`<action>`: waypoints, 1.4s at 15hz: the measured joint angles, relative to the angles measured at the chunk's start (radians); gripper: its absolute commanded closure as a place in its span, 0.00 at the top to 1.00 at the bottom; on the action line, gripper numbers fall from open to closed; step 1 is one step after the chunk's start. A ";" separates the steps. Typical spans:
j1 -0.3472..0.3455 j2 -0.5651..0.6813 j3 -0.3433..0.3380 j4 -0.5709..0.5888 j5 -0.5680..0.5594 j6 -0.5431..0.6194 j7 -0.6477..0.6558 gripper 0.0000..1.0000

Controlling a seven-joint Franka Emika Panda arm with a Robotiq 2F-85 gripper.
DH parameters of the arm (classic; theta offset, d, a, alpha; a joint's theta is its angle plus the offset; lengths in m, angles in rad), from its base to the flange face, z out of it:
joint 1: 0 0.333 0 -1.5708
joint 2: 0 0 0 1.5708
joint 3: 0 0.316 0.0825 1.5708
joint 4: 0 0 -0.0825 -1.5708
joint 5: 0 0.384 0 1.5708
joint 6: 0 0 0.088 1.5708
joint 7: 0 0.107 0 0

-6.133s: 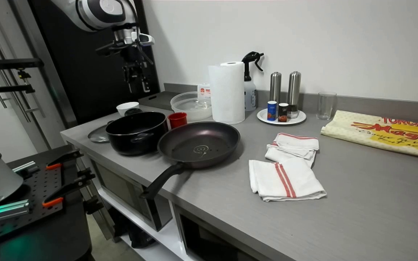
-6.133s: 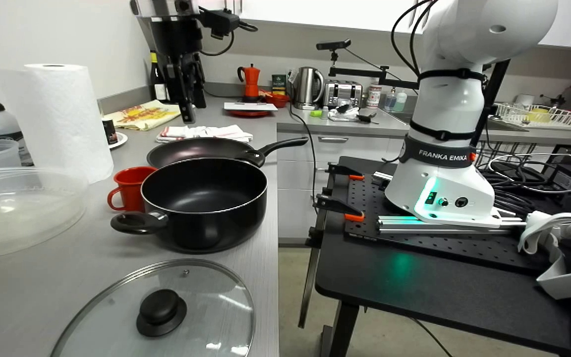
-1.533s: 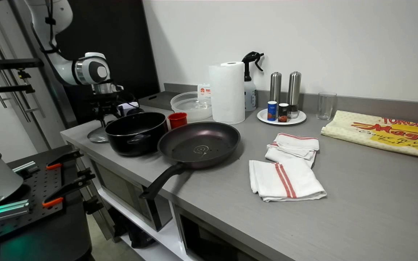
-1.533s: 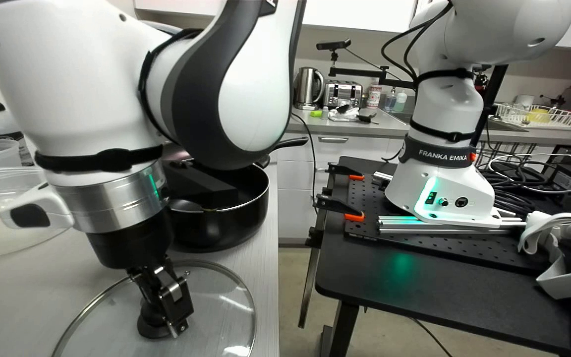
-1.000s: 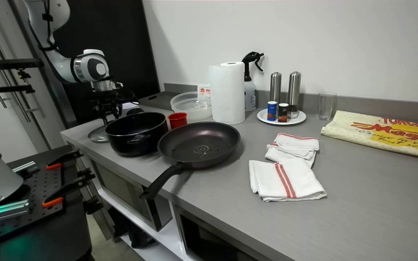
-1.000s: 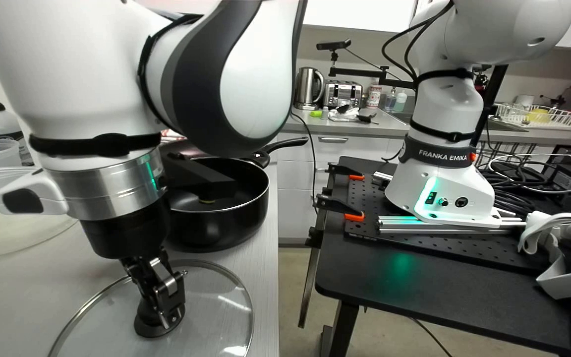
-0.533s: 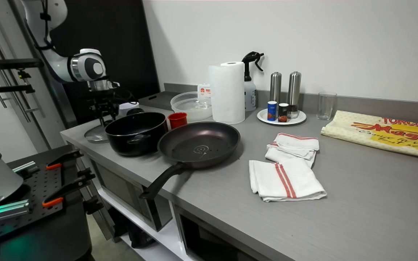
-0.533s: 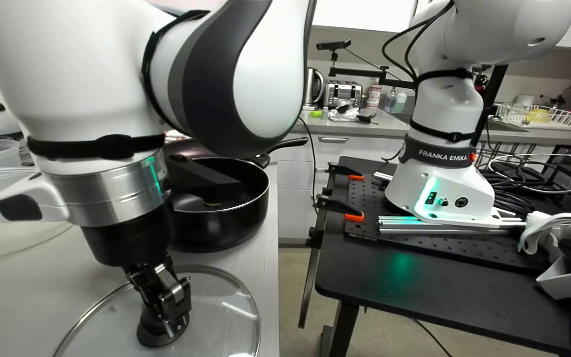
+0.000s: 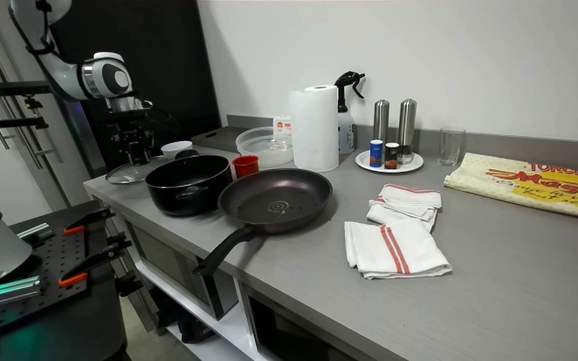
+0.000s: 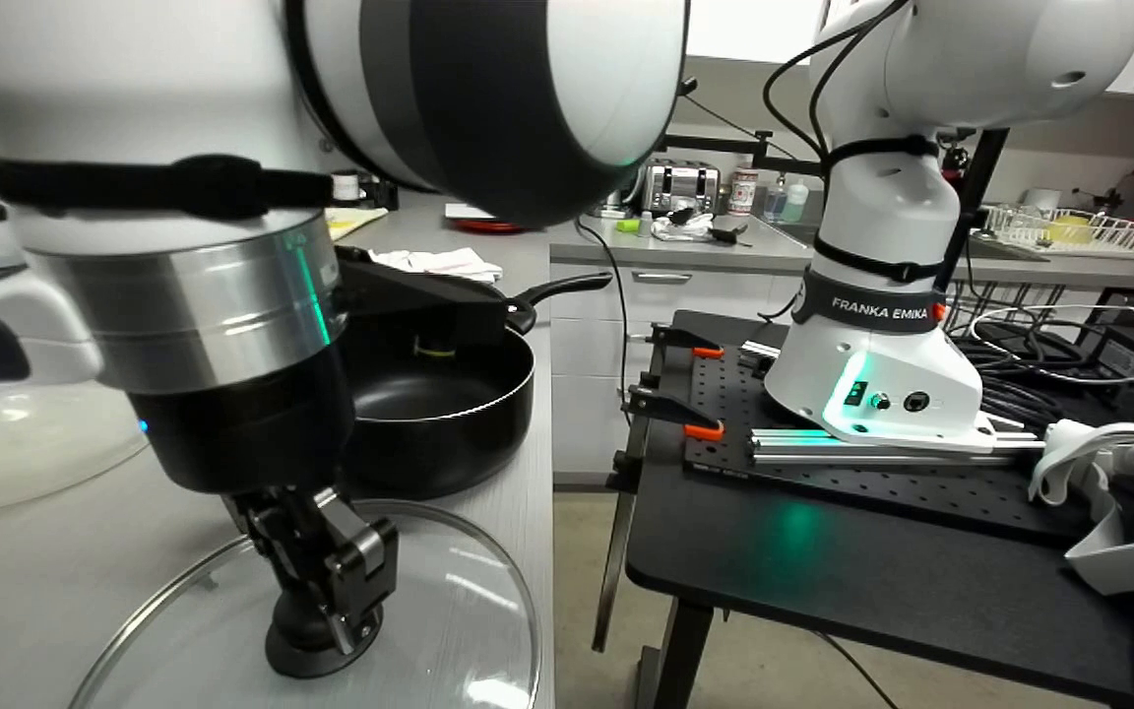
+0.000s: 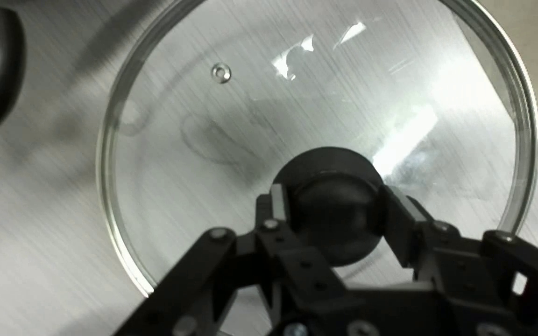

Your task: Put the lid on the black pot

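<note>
Grey bench [image 9: 499,260], edge on my side: my end effector [image 11: 336,207] grasps the lid [image 11: 297,126] by its knob [image 11: 334,228] beside the black pot [image 9: 178,199]; lift step, I judge; next, centre it above.

Pot [image 9: 183,201] black, lid [image 11: 318,133] clear, silver-rimmed — cup [image 9: 246,167] red — towel [image 9: 399,250] white, red-striped.

The lid [image 11: 259,130] catches the light, smooth clear glass by its look, with a shiny metal rim [image 11: 527,140] and a plastic-looking knob [image 11: 336,214]. From where I stand, the black pot [image 10: 444,448] is glossy outside, the frying pan [image 9: 276,200] satiny, the mills [image 9: 407,125] polished metal, the paper roll [image 9: 315,128] matt, the towels [image 9: 404,248] cloth, the worktop [image 9: 489,291] finely streaked.
</note>
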 measured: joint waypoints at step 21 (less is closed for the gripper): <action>-0.199 -0.317 0.025 -0.135 0.221 -0.084 -0.033 0.26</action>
